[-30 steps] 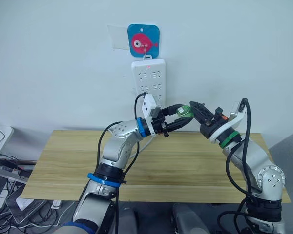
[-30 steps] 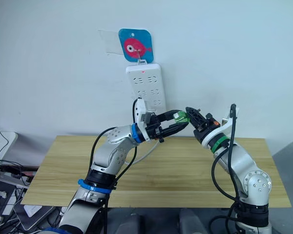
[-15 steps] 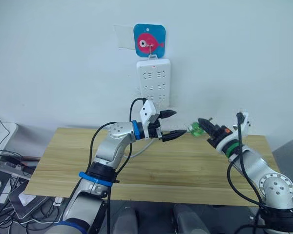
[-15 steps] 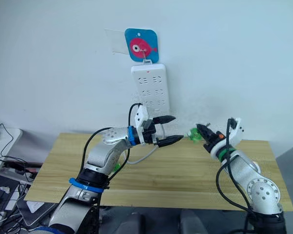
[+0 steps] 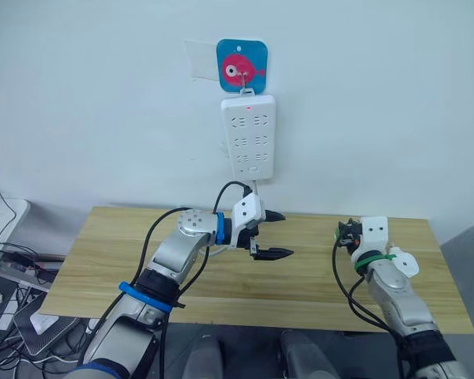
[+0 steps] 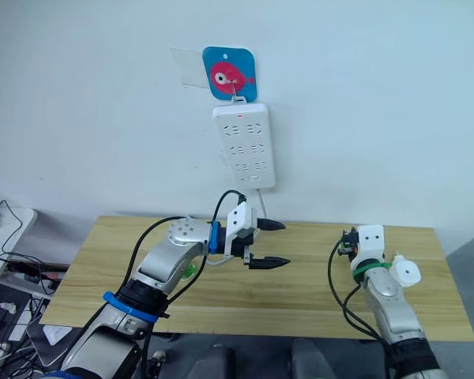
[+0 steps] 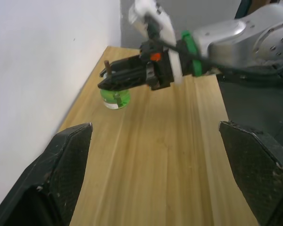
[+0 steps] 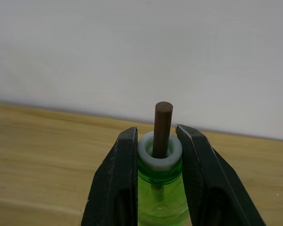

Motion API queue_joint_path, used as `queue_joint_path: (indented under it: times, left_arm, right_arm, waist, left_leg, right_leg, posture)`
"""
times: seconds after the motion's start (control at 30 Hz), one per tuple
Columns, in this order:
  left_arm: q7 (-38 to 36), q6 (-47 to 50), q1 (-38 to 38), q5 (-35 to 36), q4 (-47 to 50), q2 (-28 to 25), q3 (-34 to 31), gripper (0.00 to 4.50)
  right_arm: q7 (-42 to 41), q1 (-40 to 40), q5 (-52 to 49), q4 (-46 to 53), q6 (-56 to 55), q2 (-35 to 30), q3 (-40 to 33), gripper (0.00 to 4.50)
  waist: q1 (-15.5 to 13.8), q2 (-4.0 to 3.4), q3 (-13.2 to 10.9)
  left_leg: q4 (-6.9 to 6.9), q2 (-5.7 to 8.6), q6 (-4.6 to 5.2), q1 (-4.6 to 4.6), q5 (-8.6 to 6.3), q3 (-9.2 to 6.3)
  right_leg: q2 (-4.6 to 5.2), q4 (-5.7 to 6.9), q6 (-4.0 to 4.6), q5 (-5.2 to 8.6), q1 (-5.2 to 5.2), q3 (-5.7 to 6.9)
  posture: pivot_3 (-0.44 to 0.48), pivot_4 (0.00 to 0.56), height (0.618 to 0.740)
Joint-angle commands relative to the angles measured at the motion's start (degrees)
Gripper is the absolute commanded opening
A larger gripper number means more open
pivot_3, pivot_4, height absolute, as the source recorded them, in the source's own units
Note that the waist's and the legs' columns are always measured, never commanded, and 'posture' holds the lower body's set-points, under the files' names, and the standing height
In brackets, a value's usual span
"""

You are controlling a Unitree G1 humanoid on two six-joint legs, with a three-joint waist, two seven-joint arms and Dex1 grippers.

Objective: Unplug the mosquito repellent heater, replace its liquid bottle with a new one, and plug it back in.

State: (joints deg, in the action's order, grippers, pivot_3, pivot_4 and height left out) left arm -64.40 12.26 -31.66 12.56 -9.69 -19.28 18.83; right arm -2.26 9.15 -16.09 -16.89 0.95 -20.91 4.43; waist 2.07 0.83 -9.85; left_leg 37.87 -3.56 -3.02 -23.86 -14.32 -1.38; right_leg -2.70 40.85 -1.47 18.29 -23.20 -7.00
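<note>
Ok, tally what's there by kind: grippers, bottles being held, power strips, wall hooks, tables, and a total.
grippers: 2, the left gripper with jaws open, the right gripper with jaws shut on the bottle
liquid bottle, green, held: 1
power strip: 1
fish hook: 1
table: 1
Total: 6

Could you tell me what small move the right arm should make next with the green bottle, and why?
Probably lower the liquid bottle the rest of the way and release it. The right end effector clamps its neck upright, wick showing, close above the table near the wall, while the left end effector is open and holds nothing.
</note>
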Motion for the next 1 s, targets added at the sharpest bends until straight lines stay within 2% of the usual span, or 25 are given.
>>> queue_joint_path:
  times: [0.03, 0.2, 0.47, 0.67, 0.8, 0.83, 1.0]
  left_arm:
    - [-0.31, -0.25, -0.97, 0.78, 1.36, 0.45, -0.9, 4.5]
    - [-1.24, 0.67, -0.38, 3.53, 3.52, 1.1, -2.24, 4.5]
    - [-2.02, 1.75, 0.66, 5.71, 6.27, 0.7, -2.24, 4.5]
    - [-1.44, 0.96, 0.5, 5.6, 5.99, 0.95, -2.68, 4.5]
    - [-1.4, 0.88, 0.8, 5.9, 6.3, 0.56, -3.21, 4.5]
    - [-1.21, 0.74, 1.04, 5.91, 6.45, 0.35, -3.5, 4.5]
    - [3.93, 5.35, 2.75, 10.07, 9.43, -1.46, -11.53, 4.5]
  right_arm:
    - [-0.59, 1.63, 3.28, -4.92, -4.77, 1.7, -2.63, 0.85]
    - [-2.08, 2.73, 5.74, -10.98, -8.6, 3.57, -4.26, 0.85]
    - [-4.47, 1.71, 7.03, -11.54, -9.22, 5.58, -6.03, 0.85]
    - [-4.79, 0.07, 8.12, -8.01, -6.86, 5.51, -7.05, 2.95]
    - [-5.74, -3.83, 7.8, 0.39, -2.9, 4.99, -7.39, 4.41]
    - [-5.92, -5.12, 7.63, 3.09, -1.62, 4.87, -7.54, 4.46]
    - [-7.87, -15.19, 2.96, 29.2, 12.89, 3.55, -7.84, 4.46]
  waist:
    - [-0.2, 0.0, 0.0]
    - [-0.26, -0.01, 0.01]
    - [-0.25, -0.03, 0.03]
    - [-0.32, -0.03, 0.03]
    - [-0.31, -0.03, 0.03]
    - [-0.33, -0.04, 0.03]
    - [-0.31, -0.05, 0.01]
  left_leg:
    - [-0.01, 0.0, 0.0, -0.01, 0.0, -0.01]
    - [-0.01, 0.0, 0.0, 0.01, 0.0, -0.01]
    - [0.01, 0.0, -0.01, 0.05, 0.01, -0.03]
    - [0.03, 0.01, -0.01, 0.04, 0.01, -0.02]
    - [0.02, 0.0, -0.01, 0.04, 0.01, -0.03]
    - [0.03, 0.0, -0.01, 0.05, 0.01, -0.03]
    - [0.01, -0.03, 0.0, 0.02, 0.0, -0.09]
  right_leg:
    - [0.0, 0.0, 0.0, 0.0, 0.0, 0.01]
    - [0.02, 0.03, 0.01, 0.0, 0.0, 0.01]
    - [0.02, 0.13, 0.01, -0.01, 0.01, 0.01]
    - [0.02, 0.12, 0.01, -0.01, 0.02, 0.01]
    - [0.02, 0.13, 0.01, -0.01, 0.01, 0.01]
    - [0.02, 0.13, 0.01, -0.01, 0.01, 0.01]
    - [0.01, 0.14, 0.01, 0.0, 0.01, 0.05]
  posture:
    - [0.045, 0.15, 0.74]
    - [0.056, 0.146, 0.74]
    - [0.062, 0.14, 0.74]
    - [0.062, 0.142, 0.74]
    - [0.062, 0.142, 0.74]
    - [0.066, 0.149, 0.74]
    - [0.072, 0.165, 0.74]
